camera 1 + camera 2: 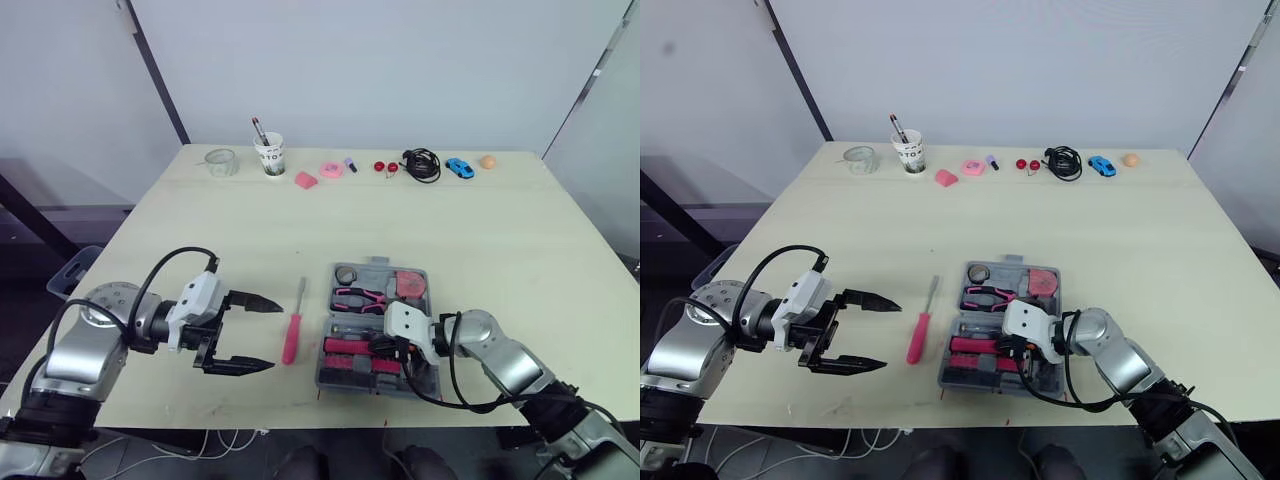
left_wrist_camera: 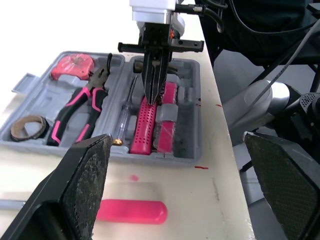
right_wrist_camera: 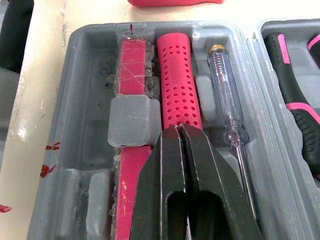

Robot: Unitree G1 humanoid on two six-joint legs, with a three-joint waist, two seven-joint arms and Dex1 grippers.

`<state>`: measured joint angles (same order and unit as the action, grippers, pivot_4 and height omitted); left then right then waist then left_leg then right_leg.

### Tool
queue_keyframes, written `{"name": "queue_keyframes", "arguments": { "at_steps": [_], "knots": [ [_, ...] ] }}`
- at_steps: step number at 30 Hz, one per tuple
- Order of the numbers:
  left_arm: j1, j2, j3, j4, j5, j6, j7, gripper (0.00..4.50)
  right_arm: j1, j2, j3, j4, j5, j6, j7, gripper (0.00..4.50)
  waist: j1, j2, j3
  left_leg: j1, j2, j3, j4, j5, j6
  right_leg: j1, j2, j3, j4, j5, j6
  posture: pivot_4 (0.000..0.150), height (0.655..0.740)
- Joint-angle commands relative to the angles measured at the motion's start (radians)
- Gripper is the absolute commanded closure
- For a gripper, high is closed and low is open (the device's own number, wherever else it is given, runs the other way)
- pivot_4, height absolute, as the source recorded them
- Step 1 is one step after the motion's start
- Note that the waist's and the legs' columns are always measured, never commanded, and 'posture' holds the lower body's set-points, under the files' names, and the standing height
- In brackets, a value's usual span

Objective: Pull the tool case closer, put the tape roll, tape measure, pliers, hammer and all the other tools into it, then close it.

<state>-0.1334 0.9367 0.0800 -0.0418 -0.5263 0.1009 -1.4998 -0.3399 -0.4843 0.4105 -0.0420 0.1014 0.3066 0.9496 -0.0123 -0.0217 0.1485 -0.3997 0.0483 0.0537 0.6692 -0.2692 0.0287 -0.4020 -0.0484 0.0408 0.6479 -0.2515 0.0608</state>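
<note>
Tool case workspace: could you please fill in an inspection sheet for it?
Surface: pale table, red marks near its front edge.
Job's things: tool case open, holding tape roll, pliers, red tape measure, tester screwdriver; pink screwdriver on the table beside it.
Clutter: glass jar, paper cup, blue toy car, orange ball along the far edge.
Grippers: left gripper open, beside the pink screwdriver; right gripper shut, inside the case.
Cables: black cable coil at the far edge.
Surroundings: pale wall behind.
</note>
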Motion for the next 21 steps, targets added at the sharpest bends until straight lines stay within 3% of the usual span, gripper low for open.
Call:
{"name": "queue_keyframes", "arguments": {
  "at_steps": [1, 6, 12, 14, 21],
  "knots": [
    [0.041, -0.023, 0.078, -0.047, -0.035, 0.025, 0.075, 0.00, 0.039, 0.003, -0.163, -0.124, 0.109, -0.008, -0.040, 4.45, 0.001, 0.000, 0.000, 0.000, 0.000, -0.001, 0.000, 0.000, 0.000, 0.000, 0.000, 0.000, 0.000, 0.000, 0.000, 0.150, 0.7400],
    [0.128, -0.063, 0.151, -0.028, -0.019, 0.010, 0.155, 0.00, 0.182, -0.029, -0.362, -0.233, 0.235, 0.048, -0.083, 4.45, 0.005, -0.001, -0.001, 0.000, 0.000, -0.004, 0.000, 0.000, 0.000, 0.001, 0.000, -0.001, 0.000, 0.000, 0.000, 0.150, 0.7400],
    [0.200, -0.151, 0.219, -0.001, 0.004, -0.003, 0.304, 0.00, 0.335, -0.056, -0.581, -0.201, 0.288, -0.050, -0.117, 4.45, 0.002, -0.001, -0.001, 0.001, 0.000, -0.003, 0.000, 0.000, 0.000, 0.001, 0.000, 0.000, 0.000, 0.000, 0.000, 0.150, 0.7400],
    [0.221, -0.200, 0.244, 0.023, 0.048, -0.031, 0.407, 0.00, 0.402, -0.034, -0.669, -0.150, 0.264, -0.175, -0.154, 4.45, 0.002, -0.001, -0.001, 0.001, 0.000, -0.003, 0.000, 0.000, 0.000, 0.001, 0.000, 0.000, 0.000, 0.000, 0.000, 0.150, 0.7400],
    [0.301, -0.293, 0.287, 0.025, 0.062, -0.030, 0.542, 0.00, 0.593, -0.014, -0.797, -0.123, 0.287, -0.288, -0.177, 4.45, -0.001, -0.001, -0.001, 0.003, 0.000, -0.003, 0.000, 0.000, 0.000, 0.004, 0.000, 0.000, -0.001, 0.000, 0.000, 0.150, 0.7400]
  ]
}}
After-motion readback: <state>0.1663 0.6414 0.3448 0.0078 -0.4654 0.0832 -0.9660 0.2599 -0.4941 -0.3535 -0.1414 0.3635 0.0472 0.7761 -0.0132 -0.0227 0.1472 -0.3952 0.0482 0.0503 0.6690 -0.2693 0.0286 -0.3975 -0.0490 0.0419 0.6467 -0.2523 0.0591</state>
